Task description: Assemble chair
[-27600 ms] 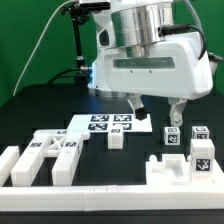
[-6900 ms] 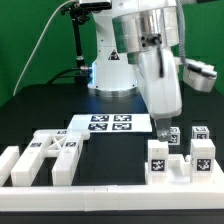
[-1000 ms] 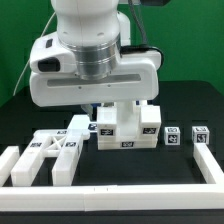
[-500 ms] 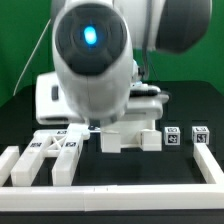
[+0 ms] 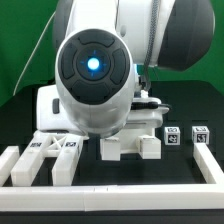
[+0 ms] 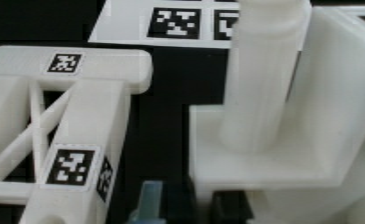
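Gripper (image 6: 193,206) narrow, pinching chair piece (image 6: 277,140) edge.

A narrow dark lane of bare surface (image 6: 174,120) runs between the braced frame (image 6: 108,68) and the tall block (image 6: 277,130). The two stand apart but close. Past the lane's far end lies the marker board (image 6: 161,20), flat and low. In the exterior view the arm (image 5: 95,75) fills the middle and hangs over the tall block, blocking any way in from above. On the exterior view's right, two small cubes (image 5: 172,137) stand near the block, leaving a slim gap. The rail (image 5: 120,187) walls the front edge, and a strip of bare surface lies open just behind it.
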Controlling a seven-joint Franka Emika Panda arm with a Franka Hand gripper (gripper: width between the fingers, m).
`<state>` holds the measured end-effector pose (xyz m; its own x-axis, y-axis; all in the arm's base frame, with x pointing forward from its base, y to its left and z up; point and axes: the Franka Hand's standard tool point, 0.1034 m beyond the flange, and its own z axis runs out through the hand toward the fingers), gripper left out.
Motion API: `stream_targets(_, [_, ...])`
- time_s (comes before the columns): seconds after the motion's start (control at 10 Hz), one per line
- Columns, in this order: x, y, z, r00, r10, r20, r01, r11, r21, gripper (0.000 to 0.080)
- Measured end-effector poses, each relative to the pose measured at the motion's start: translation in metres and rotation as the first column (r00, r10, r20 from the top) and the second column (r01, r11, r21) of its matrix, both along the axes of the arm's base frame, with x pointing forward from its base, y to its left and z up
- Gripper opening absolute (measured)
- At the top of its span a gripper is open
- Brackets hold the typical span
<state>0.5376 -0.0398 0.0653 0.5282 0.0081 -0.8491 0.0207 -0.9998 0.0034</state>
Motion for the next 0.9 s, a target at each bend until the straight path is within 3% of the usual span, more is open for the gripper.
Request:
stream_targets(0.4, [-0.016, 0.000, -0.018, 0.997, -0.010, -0.075, 0.009, 1.000, -0.023, 0.0031])
stream_targets(0.9, [-0.018, 0.000, -0.023, 0.997, -0.016, -0.074, 0.013, 0.999, -0.036, 0.0031])
